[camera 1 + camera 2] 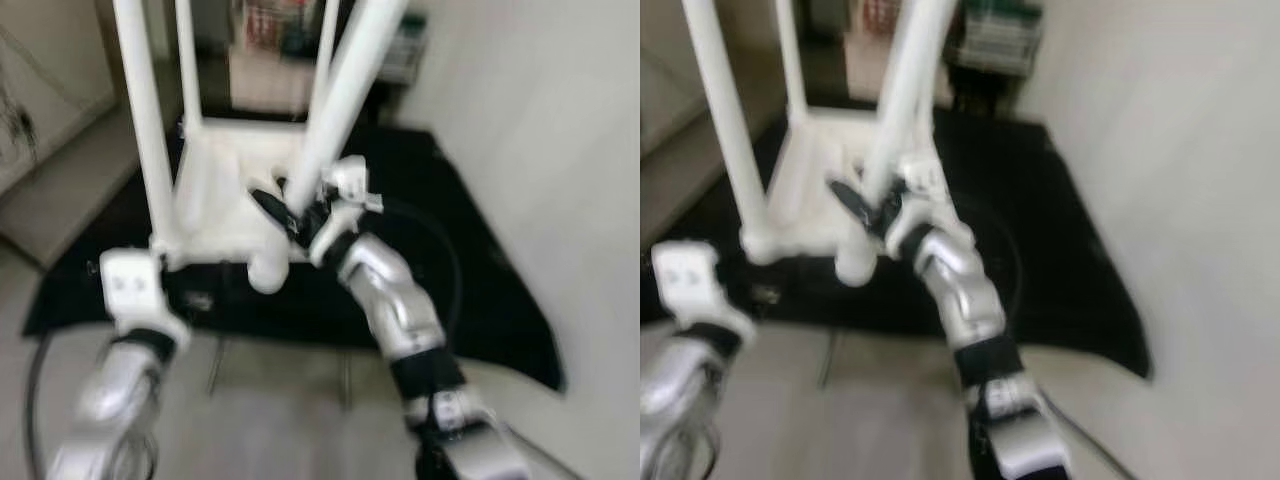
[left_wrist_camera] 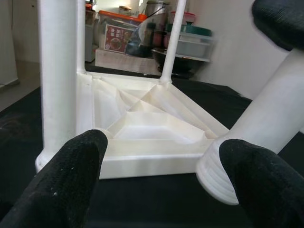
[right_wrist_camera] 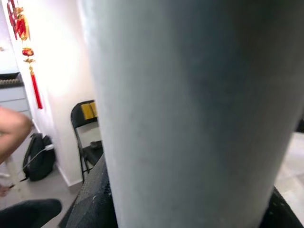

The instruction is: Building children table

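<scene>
The white children's table (image 1: pixel 225 190) lies upside down on a black mat (image 1: pixel 480 280), with three legs standing up from its corners. A loose white leg (image 1: pixel 335 100) leans over the near right corner, its lower end (image 2: pixel 256 142) just off the table's edge. My right gripper (image 1: pixel 290 215) is shut on this leg low down; in the right wrist view the leg (image 3: pixel 190 114) is pressed close. My left gripper (image 2: pixel 166 190) is open, low in front of the table, beside the near left leg (image 2: pixel 58 71), holding nothing.
A white wall (image 1: pixel 560 120) runs along the right. Boxes and bins (image 2: pixel 123 38) stand behind the table. In the right wrist view there are a folding chair (image 3: pixel 88 128), a backpack (image 3: pixel 38 156) and a person's arm (image 3: pixel 12 128). Pale floor lies in front of the mat.
</scene>
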### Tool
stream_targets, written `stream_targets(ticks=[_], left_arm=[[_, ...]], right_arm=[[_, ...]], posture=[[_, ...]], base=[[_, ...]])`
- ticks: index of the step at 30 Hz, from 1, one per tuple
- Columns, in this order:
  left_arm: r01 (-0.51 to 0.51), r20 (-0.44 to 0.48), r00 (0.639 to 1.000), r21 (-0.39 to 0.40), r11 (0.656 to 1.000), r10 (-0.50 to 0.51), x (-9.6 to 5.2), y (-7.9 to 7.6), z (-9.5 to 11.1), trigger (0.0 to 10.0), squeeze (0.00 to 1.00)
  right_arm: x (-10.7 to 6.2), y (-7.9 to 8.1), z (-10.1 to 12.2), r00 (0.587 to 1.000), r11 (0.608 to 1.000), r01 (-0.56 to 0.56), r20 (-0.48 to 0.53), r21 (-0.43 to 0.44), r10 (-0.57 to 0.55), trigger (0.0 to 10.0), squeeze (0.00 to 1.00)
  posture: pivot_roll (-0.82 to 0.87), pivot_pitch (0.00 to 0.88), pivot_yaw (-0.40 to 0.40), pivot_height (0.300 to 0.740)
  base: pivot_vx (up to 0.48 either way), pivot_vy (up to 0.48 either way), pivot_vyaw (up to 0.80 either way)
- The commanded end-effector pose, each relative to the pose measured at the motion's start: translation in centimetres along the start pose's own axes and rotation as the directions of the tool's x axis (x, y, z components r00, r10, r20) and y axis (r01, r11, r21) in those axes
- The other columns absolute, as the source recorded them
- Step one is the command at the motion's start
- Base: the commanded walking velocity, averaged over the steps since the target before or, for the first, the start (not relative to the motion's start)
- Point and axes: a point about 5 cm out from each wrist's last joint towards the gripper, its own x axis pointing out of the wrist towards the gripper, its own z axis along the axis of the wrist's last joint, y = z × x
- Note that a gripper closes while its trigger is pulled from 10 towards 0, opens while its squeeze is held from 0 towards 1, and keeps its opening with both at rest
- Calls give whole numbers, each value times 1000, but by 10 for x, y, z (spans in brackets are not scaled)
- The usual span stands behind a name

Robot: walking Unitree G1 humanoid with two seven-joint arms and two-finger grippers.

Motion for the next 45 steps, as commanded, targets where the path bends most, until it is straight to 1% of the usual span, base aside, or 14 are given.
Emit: stream_targets(ticks=[1, 10, 25, 30, 31, 32, 34, 36, 37, 39, 40, 42, 43, 45], left_arm=[[30, -2, 1000, -12, 999, -30, 0, -7, 0, 10000, 0], [34, -13, 999, -12, 999, -34, -1, -7, -2, 10000, 0], [31, -31, 999, -17, 999, -32, -3, -6, -6, 10000, 0], [21, -44, 999, -21, 1000, -22, -4, -6, -10, 10000, 0], [-17, -38, 999, -20, 1000, 17, -5, -2, -10, 10000, 0], [-17, -38, 999, -20, 1000, 17, -5, -2, -10, 10000, 0], [-54, -61, 997, -13, 998, 54, -5, 1, -15, 10000, 0], [-56, -78, 995, -10, 998, 56, -6, 1, -18, 10000, 0], [-39, -107, 993, 15, 999, 40, -8, -1, -23, 10000, 0], [-25, -126, 992, 33, 999, 29, -10, -2, -26, 10000, 0], [-28, -144, 989, 31, 999, 32, -13, -2, -30, 10000, 0], [-44, -170, 984, -1, 999, 43, -19, -4, -37, 10000, 0], [-44, -170, 984, -1, 999, 43, -19, -4, -37, 10000, 0], [-87, -185, 979, -21, 996, 82, -24, -4, -41, 10000, 0]], right_arm=[[-9, -13, 3, 999, 999, 53, 12, -5, -53, 10000, 0], [-9, -17, 6, 998, 998, 67, 19, -9, -67, 10000, 0], [-10, -20, 6, 997, 997, 77, 17, -15, -77, 10000, 0], [-10, -19, 5, 997, 997, 72, 15, -19, -71, 10000, 0], [-11, -19, 5, 998, 998, 65, 11, -21, -65, 10000, 0], [-11, -19, 5, 998, 998, 65, 11, -21, -65, 10000, 0], [-12, -17, 4, 999, 998, 51, 4, -25, -51, 10000, 0], [-13, -17, 4, 999, 999, 45, 2, -27, -45, 10000, 0], [-14, -16, 2, 999, 999, 34, -5, -29, -35, 10000, 0], [-14, -15, 2, 1000, 999, 28, -10, -30, -29, 10000, 0], [-15, -14, 0, 1000, 1000, 8, -21, -30, -9, 10000, 0], [-20, -8, -4, 995, 996, -81, -61, -39, 78, 10000, 0], [-20, -8, -4, 995, 996, -81, -61, -39, 78, 10000, 0], [-25, -6, -8, 987, 990, -133, -95, -36, 129, 10000, 0]], posture=[[-41, 0, -108, 740], [-40, 0, -107, 740], [-39, 0, -106, 740], [-41, 0, -105, 740], [-45, 0, -103, 740], [-45, 0, -103, 740], [-46, 0, -103, 740], [-46, 0, -103, 740], [-49, 0, -102, 740], [-49, 0, -102, 740], [-51, 0, -101, 740], [-52, 0, -101, 740], [-52, 0, -101, 740], [-50, 0, -101, 740]], base=[[319, 0, 0], [320, 0, 0], [319, 0, 0], [316, 0, 0], [0, 0, 0], [0, 0, 0], [0, 0, 0], [0, 0, 0], [0, 0, 0], [0, 0, 0], [0, -472, 0], [0, -472, 0], [0, -472, 0], [0, 0, 0]])
